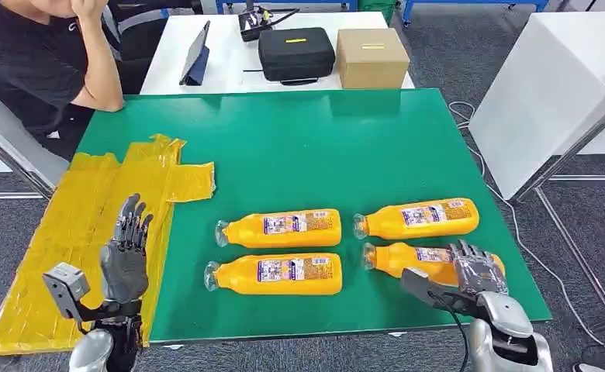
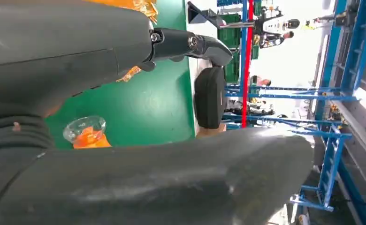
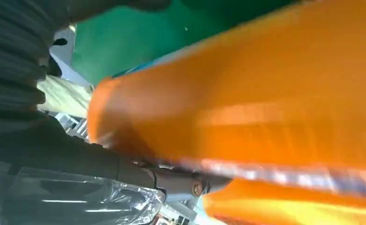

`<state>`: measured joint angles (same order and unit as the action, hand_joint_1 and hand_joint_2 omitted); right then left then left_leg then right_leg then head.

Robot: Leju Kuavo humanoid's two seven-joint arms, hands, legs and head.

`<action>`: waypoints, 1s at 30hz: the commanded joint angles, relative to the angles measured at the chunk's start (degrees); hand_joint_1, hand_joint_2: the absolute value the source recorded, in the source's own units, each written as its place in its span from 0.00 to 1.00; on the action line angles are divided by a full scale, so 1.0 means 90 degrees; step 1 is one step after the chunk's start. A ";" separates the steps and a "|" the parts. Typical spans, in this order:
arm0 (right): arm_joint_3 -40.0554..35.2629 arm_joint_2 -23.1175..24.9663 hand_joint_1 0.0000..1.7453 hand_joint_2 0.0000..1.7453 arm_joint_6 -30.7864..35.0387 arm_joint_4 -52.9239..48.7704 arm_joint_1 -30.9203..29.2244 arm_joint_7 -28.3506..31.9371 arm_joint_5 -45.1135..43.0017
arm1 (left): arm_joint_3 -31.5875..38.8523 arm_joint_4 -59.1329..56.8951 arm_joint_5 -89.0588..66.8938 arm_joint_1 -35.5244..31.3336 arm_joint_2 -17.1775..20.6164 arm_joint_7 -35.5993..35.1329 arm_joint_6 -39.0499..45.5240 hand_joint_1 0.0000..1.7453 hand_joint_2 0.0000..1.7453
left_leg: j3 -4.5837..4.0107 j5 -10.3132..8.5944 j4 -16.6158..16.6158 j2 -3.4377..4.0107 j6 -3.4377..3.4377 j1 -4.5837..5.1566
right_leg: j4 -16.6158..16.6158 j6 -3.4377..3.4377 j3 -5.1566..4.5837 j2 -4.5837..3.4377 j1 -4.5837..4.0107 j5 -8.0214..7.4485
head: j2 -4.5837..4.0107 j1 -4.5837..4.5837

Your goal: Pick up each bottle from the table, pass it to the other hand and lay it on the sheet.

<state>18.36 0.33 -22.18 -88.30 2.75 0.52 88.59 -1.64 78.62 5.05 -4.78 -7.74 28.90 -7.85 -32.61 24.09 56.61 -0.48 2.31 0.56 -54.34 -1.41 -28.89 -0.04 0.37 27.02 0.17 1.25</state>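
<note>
From my console I see four orange plastic bottles with clear caps lying on their sides on the green table top (image 1: 299,147), caps toward nine o'clock, in two rows of two. The far-left bottle (image 1: 280,227) and the near-left bottle (image 1: 276,273) lie close together but apart; the far-right bottle (image 1: 417,219) sits at about three o'clock from the first. The near-right bottle (image 1: 412,260) is the one my right hand (image 1: 476,267) is on: the fingers lie over its base end, and the right wrist view shows dark fingers (image 3: 171,178) pressed along the orange body (image 3: 247,103) (the picture is blurred, so I cannot tell whether the grasp is fully closed round it). The bottle rests on the table. My left hand (image 1: 126,252) is raised upright over the crinkled yellow plastic sheet (image 1: 74,225), which covers the table's corner at roughly nine o'clock; its fingers are straight, slightly apart, holding nothing. In the left wrist view a clear bottle cap (image 2: 84,129) shows past the thumb. At twelve o'clock, beyond the green top, a white table (image 1: 229,39) carries a black zip case (image 1: 296,53), a brown cardboard box (image 1: 371,56) and a dark tablet (image 1: 196,54) propped up. A person in a black shirt (image 1: 28,62) sits at eleven o'clock.
</note>
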 commanded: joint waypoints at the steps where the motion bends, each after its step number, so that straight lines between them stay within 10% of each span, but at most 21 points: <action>1: -0.0188 -0.0357 0.00 1.00 0.0006 0.1331 0.0098 -0.0014 0.0157 | -0.0160 -0.0465 0.0117 -0.0204 0.0201 0.0038 0.0052 0.00 0.00 | 0.0014 -0.0001 -0.0016 -0.0013 -0.0018 -0.0017 | 0.0037 0.0004 0.0033 0.0018 -0.0016 -0.0004 | 0.0002 0.0000; 20: -0.0318 -0.0582 0.00 1.00 0.0107 0.1993 -0.0116 -0.0006 0.0157 | -0.0087 -0.0211 0.0229 -0.0076 0.0232 0.0031 0.0180 0.00 0.00 | 0.0030 -0.0018 -0.0013 0.0003 0.0006 -0.0040 | 0.0105 -0.0001 0.0074 0.0012 -0.0033 -0.0036 | 0.0002 0.0002; 21: -0.0315 -0.0595 0.97 1.00 0.0120 0.2026 -0.0136 0.0020 0.0134 | -0.0067 -0.0236 0.0244 -0.0087 0.0221 0.0030 0.0207 0.00 0.00 | 0.0032 -0.0019 -0.0010 0.0004 0.0012 -0.0042 | 0.0111 0.0000 0.0079 0.0010 -0.0034 -0.0035 | 0.0000 0.0002; 30: -0.0285 -0.0655 1.00 1.00 0.0311 0.2459 -0.0512 0.0076 -0.0108 | -0.0015 -0.0097 0.0258 0.0048 0.0211 0.0031 0.0232 0.00 0.00 | 0.0022 -0.0025 -0.0008 0.0019 0.0032 -0.0040 | 0.0135 0.0013 0.0079 -0.0015 -0.0034 -0.0051 | 0.0002 0.0000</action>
<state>16.50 -5.57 -20.35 -76.83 -1.97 1.25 88.17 -1.68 78.60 7.17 -4.53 -7.06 29.35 -5.88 -31.87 24.08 56.57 -0.18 2.76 0.28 -53.17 -1.23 -27.71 -0.33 0.12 26.74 0.20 1.25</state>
